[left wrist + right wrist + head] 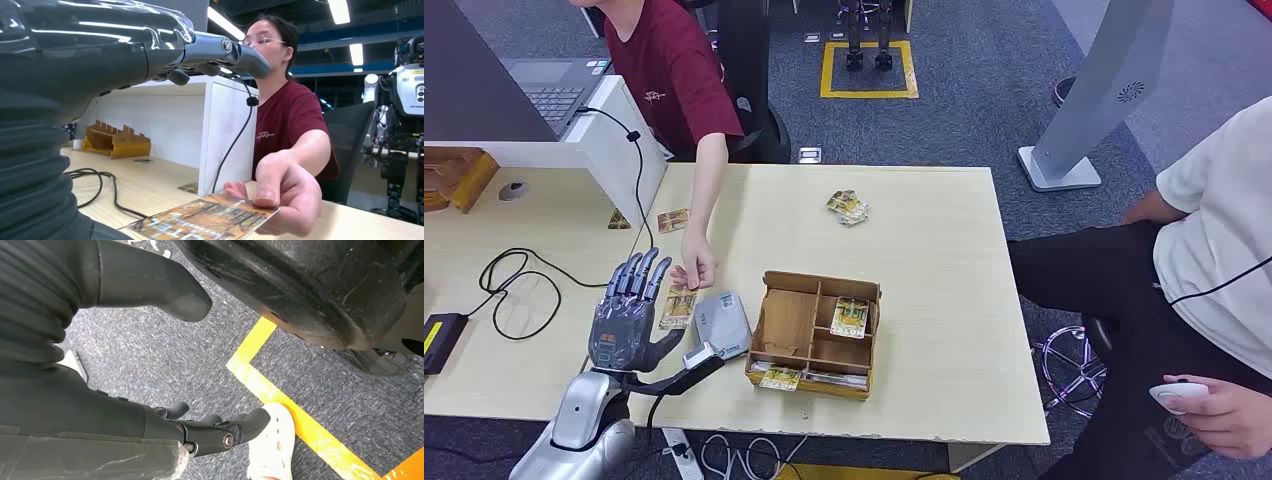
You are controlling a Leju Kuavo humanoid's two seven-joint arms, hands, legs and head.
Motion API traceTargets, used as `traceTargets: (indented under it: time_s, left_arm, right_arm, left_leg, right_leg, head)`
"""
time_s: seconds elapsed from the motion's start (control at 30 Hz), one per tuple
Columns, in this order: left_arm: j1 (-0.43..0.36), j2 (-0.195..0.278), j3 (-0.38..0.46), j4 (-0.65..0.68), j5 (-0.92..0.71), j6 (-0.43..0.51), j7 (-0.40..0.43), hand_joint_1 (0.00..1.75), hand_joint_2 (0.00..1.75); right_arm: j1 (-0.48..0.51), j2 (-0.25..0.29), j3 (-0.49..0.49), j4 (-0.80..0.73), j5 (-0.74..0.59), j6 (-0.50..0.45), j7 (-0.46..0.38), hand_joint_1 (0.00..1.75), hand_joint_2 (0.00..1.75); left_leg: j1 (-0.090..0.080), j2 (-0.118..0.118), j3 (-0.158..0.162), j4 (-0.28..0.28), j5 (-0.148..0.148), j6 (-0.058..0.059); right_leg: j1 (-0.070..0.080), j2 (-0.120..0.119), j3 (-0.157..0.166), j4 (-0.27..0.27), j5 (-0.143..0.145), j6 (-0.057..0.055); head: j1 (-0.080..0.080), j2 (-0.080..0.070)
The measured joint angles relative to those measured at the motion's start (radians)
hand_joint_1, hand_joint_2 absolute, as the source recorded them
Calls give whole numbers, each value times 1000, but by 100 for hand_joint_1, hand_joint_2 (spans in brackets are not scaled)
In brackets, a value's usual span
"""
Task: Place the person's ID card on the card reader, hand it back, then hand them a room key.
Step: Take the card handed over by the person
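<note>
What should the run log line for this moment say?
left hand: open, raised by card | ID card: held by person's hand | right hand: hanging, empty

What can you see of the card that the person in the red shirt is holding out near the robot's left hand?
The card is a thin, flat rectangle printed in orange and brown. The person's hand pinches its far end, thumb on top, fingers beneath. It lies nearly level, low over the table, between the robot's left hand and the grey card reader. The open left hand does not touch it.

The pale wooden table (944, 260) bears a grey card reader (722, 325), a compartmented wooden box (814, 335), loose cards (848, 207) and cables (519, 285).
</note>
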Motion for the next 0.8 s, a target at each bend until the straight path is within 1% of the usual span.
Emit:
traceTargets:
  time_s: [0.27, 0.3, 0.33, 0.4, 0.43, 0.47, 0.63, 0.8]
  left_arm:
    - [-1, -1, 0, 0, 0, 0, 0, 0, 175]
    - [-1, -1, 0, 0, 0, 0, 0, 4, 175]
    - [-1, -2, 0, 0, 0, 0, 0, 33, 175]
    - [-1, -2, 0, 0, 0, 0, 1, 119, 175]
    - [-1, -3, 0, 0, 0, 0, 1, 159, 175]
    - [-1, -3, 0, 0, 1, 0, 1, 174, 175]
    - [-2, -3, 0, 0, 11, 0, -4, 175, 175]
    - [-2, -3, 0, 0, 40, 7, -32, 175, 175]
  right_arm:
    - [0, 0, 5, 0, 0, 0, 0, 0, 175]
    - [0, 0, 5, 0, 0, 0, 0, 0, 175]
    - [0, 0, 6, 0, 0, 0, 0, 0, 175]
    - [0, 0, 6, 0, 0, 0, 0, 0, 175]
    - [0, 0, 6, 0, 0, 0, 0, 0, 175]
    - [0, 0, 6, 0, 1, -1, 0, 0, 175]
    - [0, 0, 6, 0, 2, -1, 0, 0, 175]
    - [0, 0, 6, 0, 2, -1, 0, 0, 175]
  left_leg:
    - [0, 0, 0, 0, 0, 0]
    - [0, 0, 0, 0, 0, 0]
    - [0, 0, 0, 0, 0, 0]
    - [0, 0, 0, 0, 0, 0]
    - [0, 0, 0, 0, 0, 0]
    - [0, 0, 0, 0, 0, 0]
    - [0, 0, 0, 0, 0, 0]
    - [0, 0, 0, 0, 0, 0]
  right_leg:
    - [0, 0, 0, 0, 0, 0]
    - [0, 0, 0, 0, 0, 0]
    - [0, 0, 0, 0, 0, 0]
    - [0, 0, 0, 0, 0, 0]
    - [0, 0, 0, 0, 0, 0]
    - [0, 0, 0, 0, 0, 0]
    - [0, 0, 0, 0, 0, 0]
    - [0, 0, 0, 0, 0, 0]
  head:
    - [0, 0]
    - [0, 0]
    - [0, 0]
    - [0, 0]
    - [0, 0]
    - [0, 0]
    - [0, 0]
    - [0, 0]
